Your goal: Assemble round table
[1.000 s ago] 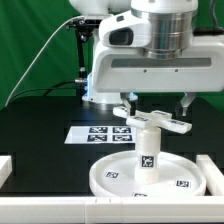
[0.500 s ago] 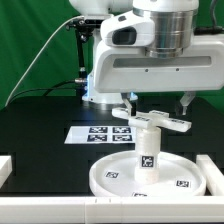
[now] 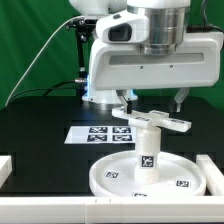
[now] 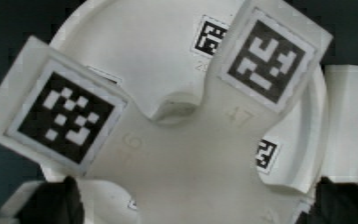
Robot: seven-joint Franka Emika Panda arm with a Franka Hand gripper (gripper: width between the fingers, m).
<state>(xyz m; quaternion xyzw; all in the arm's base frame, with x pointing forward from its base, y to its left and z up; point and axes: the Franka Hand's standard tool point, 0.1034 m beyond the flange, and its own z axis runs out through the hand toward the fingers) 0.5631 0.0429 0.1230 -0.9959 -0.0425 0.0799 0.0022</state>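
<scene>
The large round rimmed disc (image 3: 108, 178) lies flat on the black table near the front. The short post (image 3: 148, 152) stands upright in its middle. The cross-shaped piece (image 3: 152, 120) sits on top of the post, a little tilted. My gripper (image 3: 152, 100) hangs just above the cross-shaped piece. It is open, with one finger on each side and neither touching it. In the wrist view the cross-shaped piece (image 4: 176, 100) fills the frame with two large tags, and the disc (image 4: 318, 130) lies below it. My gripper (image 4: 197, 200) holds nothing, and a dark fingertip shows at each lower corner.
The marker board (image 3: 100, 133) lies on the table behind the disc. White edge rails run along the front (image 3: 40, 212), the exterior view's left (image 3: 5, 165) and right (image 3: 212, 162). The arm's base (image 3: 95, 95) and a cable stand at the back.
My gripper has moved slightly sideways above the cross-shaped piece. The cross-shaped piece has turned slightly; the post and disc have not moved.
</scene>
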